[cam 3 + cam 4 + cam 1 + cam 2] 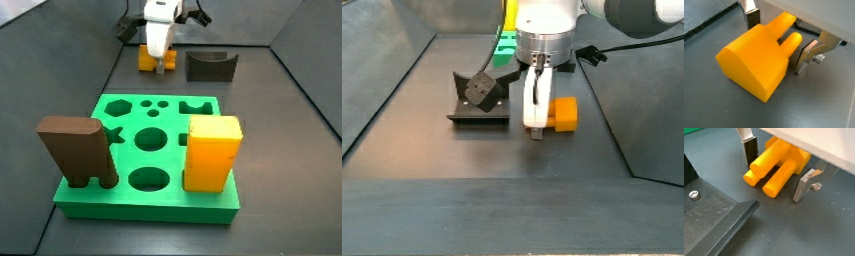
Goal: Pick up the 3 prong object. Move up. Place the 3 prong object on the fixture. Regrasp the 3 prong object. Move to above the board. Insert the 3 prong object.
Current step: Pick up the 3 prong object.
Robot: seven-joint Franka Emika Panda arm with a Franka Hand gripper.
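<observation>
- The pincer (pixel 774 174) is down at the dark floor (pixel 817 105), its two silver fingers (pixel 807 57) standing on either side of the 3 prong object (pixel 754 62); in both wrist views the plates flank the piece near its prongs, so the pincer is spread around it; whether the pads touch it cannot be told
- The 3 prong object lies on its side on the floor; in a wrist view (pixel 774 168) its round prongs point out past the fingers; in a side view (pixel 563 113) it shows as a small orange block just beside the fingers
- The fixture (pixel 480 95) stands on the floor just beside the pincer and apart from the object; in a side view (pixel 210 65) it sits near the orange piece (pixel 147 58)
- The board (pixel 127 175) lies well apart from the pincer; a tall brown block (pixel 74 150) and a tall yellow-orange block (pixel 211 150) stand upright in it
</observation>
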